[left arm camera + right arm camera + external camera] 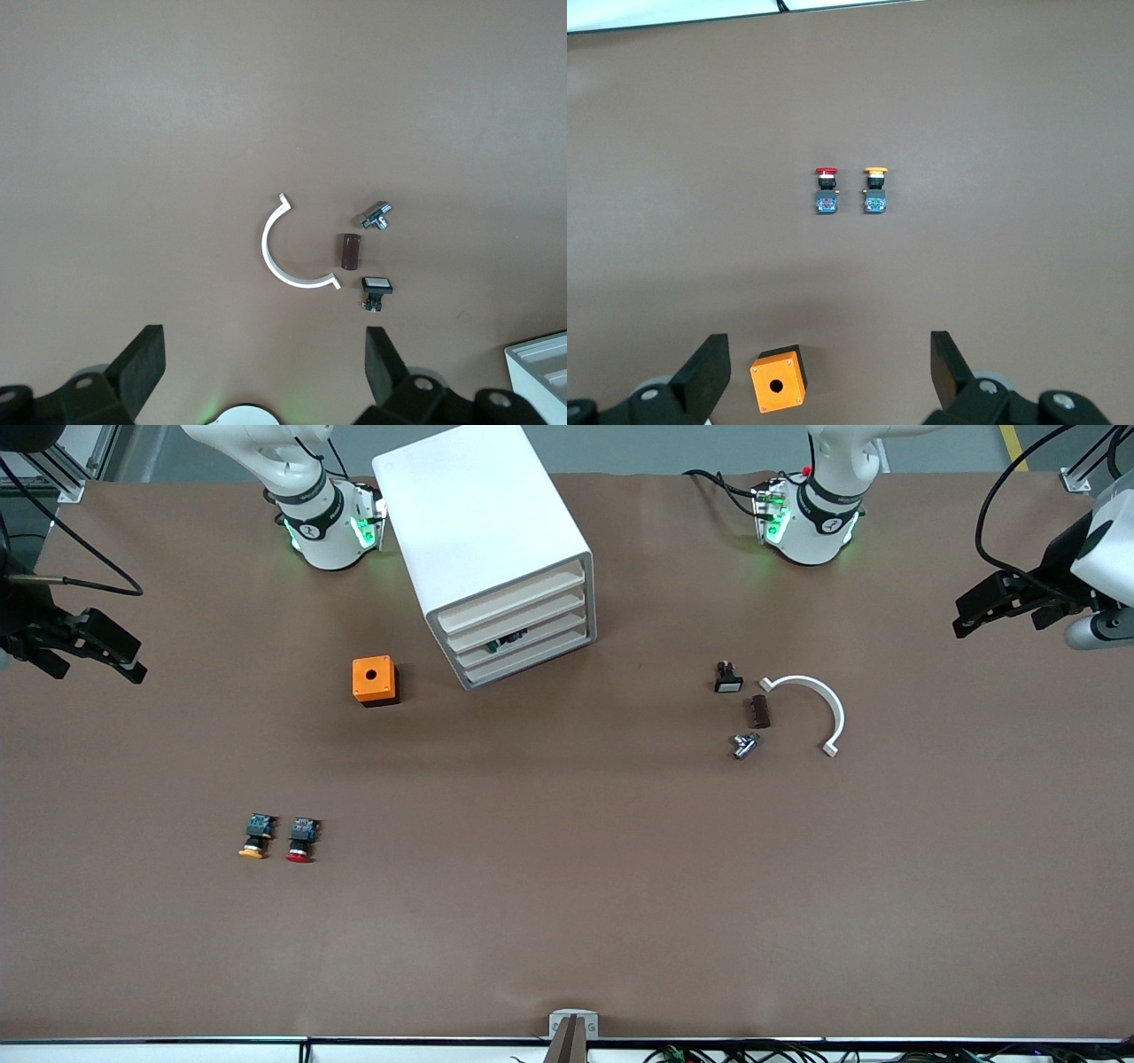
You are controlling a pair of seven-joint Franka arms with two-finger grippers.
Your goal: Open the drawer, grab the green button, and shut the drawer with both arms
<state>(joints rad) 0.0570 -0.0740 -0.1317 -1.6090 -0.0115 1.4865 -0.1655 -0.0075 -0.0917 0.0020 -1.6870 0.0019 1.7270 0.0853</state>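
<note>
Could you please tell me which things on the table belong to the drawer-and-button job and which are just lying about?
Job: cabinet, third drawer, left gripper, right gripper.
Lying about: orange box, red-capped button, orange-capped button, white curved bracket.

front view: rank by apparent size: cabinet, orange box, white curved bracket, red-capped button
1. cabinet, by far largest
2. white curved bracket, wider span though thin
3. orange box
4. red-capped button, smallest

Bracket versus box is close: by solid area the box may win.

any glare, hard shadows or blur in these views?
Front view: even light, soft shadow beside the orange box, green LED glow at both bases. Left wrist view: sharp, faint green glow near the left pincer. Right wrist view: sharp, right pincer open.
</note>
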